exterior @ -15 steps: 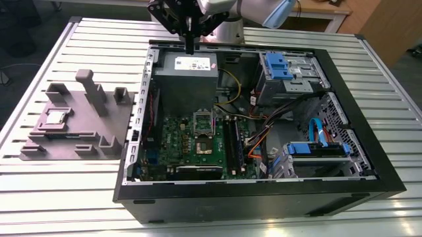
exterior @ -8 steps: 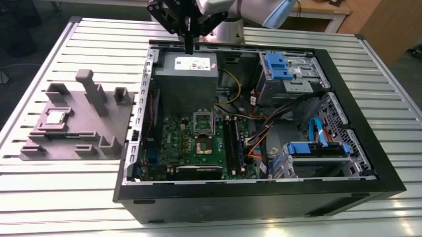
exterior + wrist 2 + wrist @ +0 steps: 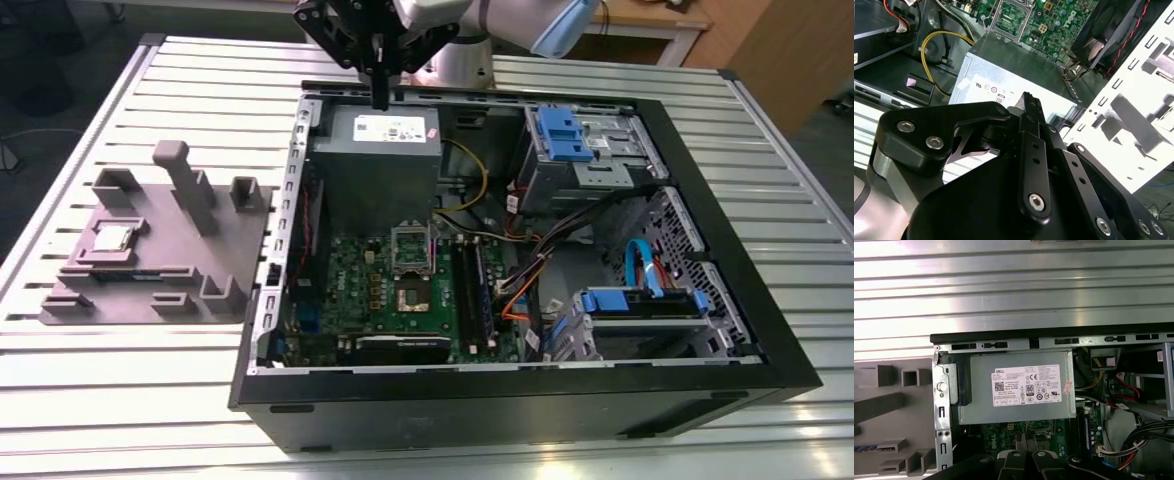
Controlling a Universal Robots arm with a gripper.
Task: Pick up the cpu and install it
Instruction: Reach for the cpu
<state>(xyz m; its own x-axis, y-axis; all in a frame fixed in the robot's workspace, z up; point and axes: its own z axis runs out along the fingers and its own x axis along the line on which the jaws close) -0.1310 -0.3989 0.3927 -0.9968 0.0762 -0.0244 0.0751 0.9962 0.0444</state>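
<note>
The cpu (image 3: pixel 111 238) is a small silver-topped square lying in a recess of the grey holder block (image 3: pixel 200 262) on the table, at the exterior view's left of the open computer case. My gripper (image 3: pixel 383 98) hangs above the case's far edge, over the grey power supply box (image 3: pixel 375 140), well away from the cpu. In the second wrist view the gripper (image 3: pixel 1030 102) has its black fingers pressed together, shut, with nothing between them. On the green motherboard (image 3: pixel 354 275), the metal socket frame (image 3: pixel 411 244) stands raised beside the socket (image 3: pixel 411 295).
The black case (image 3: pixel 534 405) lies open on a slatted metal table (image 3: pixel 120 400). Inside are blue drive brackets (image 3: pixel 561 135), coloured cables (image 3: pixel 527 285) and a fan (image 3: pixel 1114 30). The holder block (image 3: pixel 884 405) has upright posts (image 3: pixel 180 180) near the cpu.
</note>
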